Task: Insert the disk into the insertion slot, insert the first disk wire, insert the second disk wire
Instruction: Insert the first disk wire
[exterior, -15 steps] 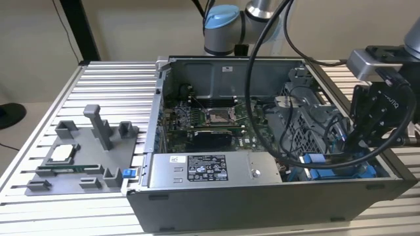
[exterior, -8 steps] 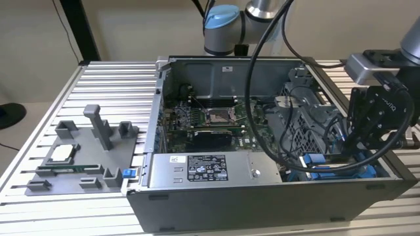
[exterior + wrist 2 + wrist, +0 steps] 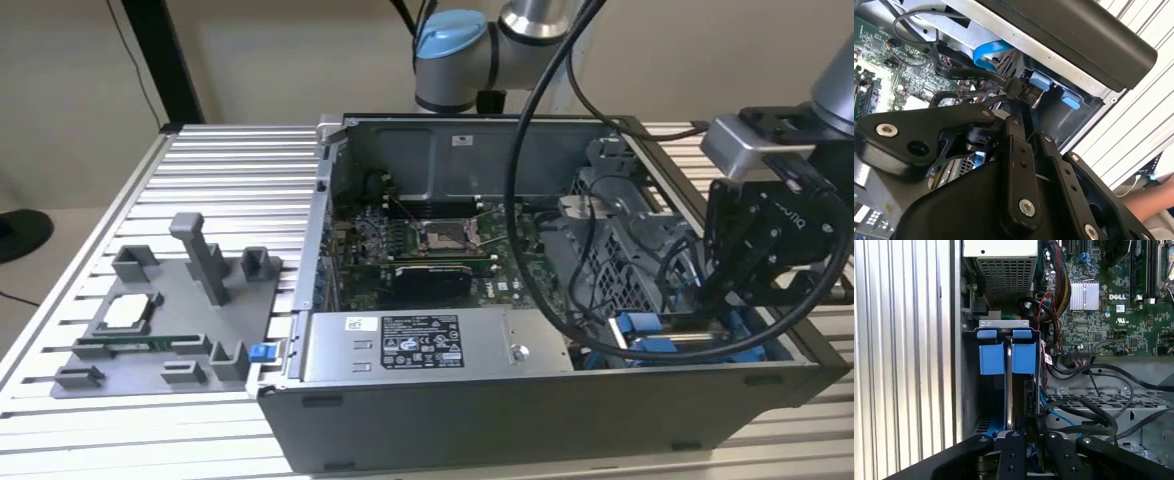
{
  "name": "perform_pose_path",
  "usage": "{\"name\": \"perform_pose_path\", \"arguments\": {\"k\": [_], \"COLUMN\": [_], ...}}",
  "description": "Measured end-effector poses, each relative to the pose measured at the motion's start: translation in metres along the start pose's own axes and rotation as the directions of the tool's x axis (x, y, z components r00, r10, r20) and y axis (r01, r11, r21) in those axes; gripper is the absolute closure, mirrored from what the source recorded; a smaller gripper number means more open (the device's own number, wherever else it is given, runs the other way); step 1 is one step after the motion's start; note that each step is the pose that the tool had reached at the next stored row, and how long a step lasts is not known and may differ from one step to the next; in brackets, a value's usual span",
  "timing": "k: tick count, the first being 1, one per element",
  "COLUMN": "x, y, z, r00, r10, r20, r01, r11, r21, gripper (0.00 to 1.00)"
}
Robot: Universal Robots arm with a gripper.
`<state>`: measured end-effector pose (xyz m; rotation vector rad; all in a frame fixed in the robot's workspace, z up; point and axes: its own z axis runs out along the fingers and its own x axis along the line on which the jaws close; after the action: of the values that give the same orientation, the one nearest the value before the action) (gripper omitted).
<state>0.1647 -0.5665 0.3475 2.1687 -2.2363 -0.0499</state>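
DELL reads clearly on the motherboard; most other print doesn't (small marks on motherboard (image 3: pixel 1114 315), grey box's label (image 3: pixel 420 343)).

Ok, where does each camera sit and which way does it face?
Exterior view: off the arm, looking down into the open computer case; arm and pincer show.
First wrist view: at the wrist, looking past the pincer into the insertion slot.
Second wrist view: at the wrist, looking along the pincer at the slot's blue tabs.
Shared: pincer, insertion slot.
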Motion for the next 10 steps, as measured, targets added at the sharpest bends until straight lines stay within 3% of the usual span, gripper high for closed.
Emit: {"name": "perform_pose_path", "arguments": {"k": [10], "x": [-0.0010], "y": [-0.0001], "z": [0.0037], "r00": [0.9999], "r10": [-0.015], "r20": [-0.0006], "r01": [0.015], "r11": [0.9999], "r21": [0.0017], "gripper": [1.00]}}
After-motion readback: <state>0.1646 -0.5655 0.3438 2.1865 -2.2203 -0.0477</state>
